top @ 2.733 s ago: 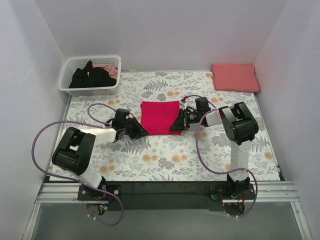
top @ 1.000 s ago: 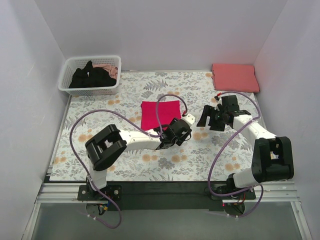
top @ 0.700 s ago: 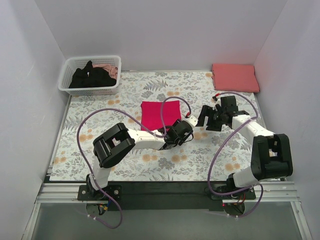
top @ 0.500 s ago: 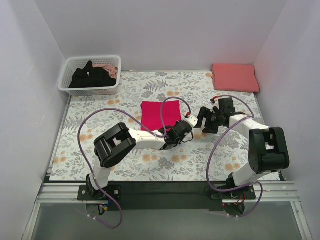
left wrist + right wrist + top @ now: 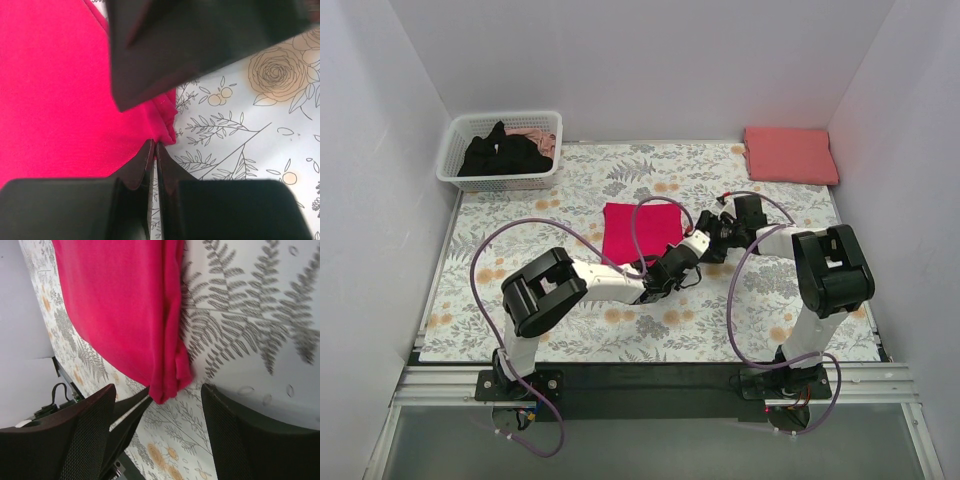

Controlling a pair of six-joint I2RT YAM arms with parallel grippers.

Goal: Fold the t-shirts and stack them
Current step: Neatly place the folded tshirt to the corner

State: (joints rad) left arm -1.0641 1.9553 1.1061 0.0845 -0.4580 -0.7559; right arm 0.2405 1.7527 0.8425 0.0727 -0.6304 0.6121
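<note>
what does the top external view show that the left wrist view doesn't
Only the top external: the white basket holding a black shirt at the far left, and a folded salmon shirt in the far right corner. Only the left wrist: the left hand shut, fingertips together at the bunched corner of the crimson shirt; whether fabric is pinched is unclear. Both: the crimson shirt lying on the floral cloth.

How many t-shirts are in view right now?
3: a crimson t-shirt folded mid-table, a salmon-pink t-shirt folded at the far right corner, a black t-shirt in the basket. Pink fabric beside it may be another.
</note>
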